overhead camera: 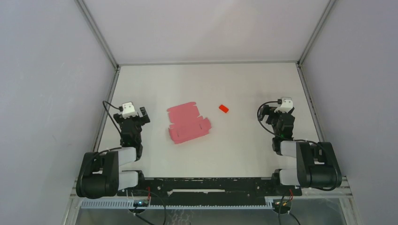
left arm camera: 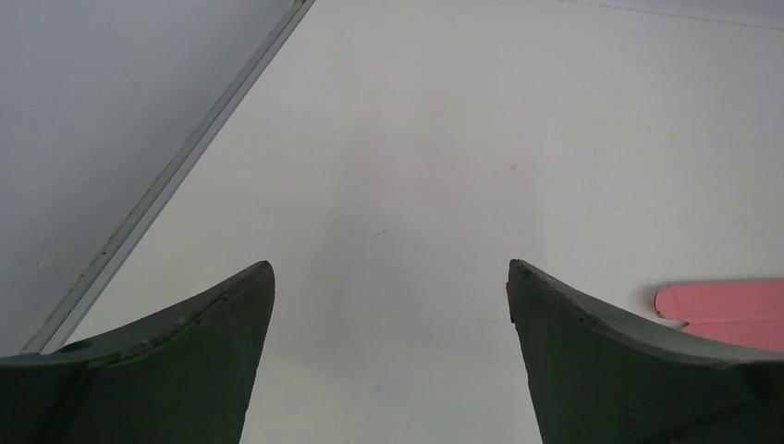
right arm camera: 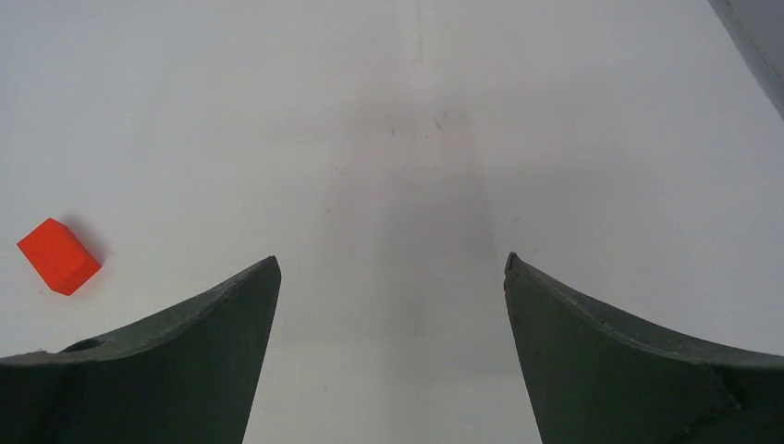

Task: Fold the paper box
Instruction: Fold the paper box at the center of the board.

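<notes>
The left gripper (left arm camera: 390, 277) is wide open and holds nothing. The box (overhead camera: 187, 124) lies flat near the middle of the table (overhead camera: 234, 84). A red block (overhead camera: 223, 108) lies apart, to its right. The right gripper (right arm camera: 390, 266) is also open and empty.

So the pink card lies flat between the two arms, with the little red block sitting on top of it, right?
Not quite. The block is not on the card. It lies apart from it on the table, nearer the right arm, as the top view shows. The card does lie flat between the arms.
</notes>
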You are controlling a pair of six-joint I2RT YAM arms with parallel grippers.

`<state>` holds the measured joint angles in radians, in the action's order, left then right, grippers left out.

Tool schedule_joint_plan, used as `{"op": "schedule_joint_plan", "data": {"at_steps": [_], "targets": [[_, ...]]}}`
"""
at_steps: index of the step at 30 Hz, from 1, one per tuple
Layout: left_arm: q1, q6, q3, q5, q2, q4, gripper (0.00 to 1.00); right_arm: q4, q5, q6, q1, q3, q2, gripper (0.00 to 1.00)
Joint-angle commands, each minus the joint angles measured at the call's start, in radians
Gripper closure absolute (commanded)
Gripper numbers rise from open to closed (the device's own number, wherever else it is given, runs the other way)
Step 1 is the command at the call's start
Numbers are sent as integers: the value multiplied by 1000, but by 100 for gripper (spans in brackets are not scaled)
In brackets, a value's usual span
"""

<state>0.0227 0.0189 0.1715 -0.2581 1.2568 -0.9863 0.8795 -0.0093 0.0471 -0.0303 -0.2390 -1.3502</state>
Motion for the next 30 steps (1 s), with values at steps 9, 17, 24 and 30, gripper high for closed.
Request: {"op": "schedule_joint_plan", "data": {"at_steps": [9,17,24,30], "targets": [[6,5,23,-8,-2,-58,0,32,-4,4,2,-37,-2,0],[6,4,25,-7,-1,-58,0,33,-4,5,1,-36,-1,0],[6,4,20,-19,-13,-68,0,41,2,2,4,-31,2,0],[-13,111,316,-79,-265,595,0,-510,299,-37,219,-310,200,0]]}}
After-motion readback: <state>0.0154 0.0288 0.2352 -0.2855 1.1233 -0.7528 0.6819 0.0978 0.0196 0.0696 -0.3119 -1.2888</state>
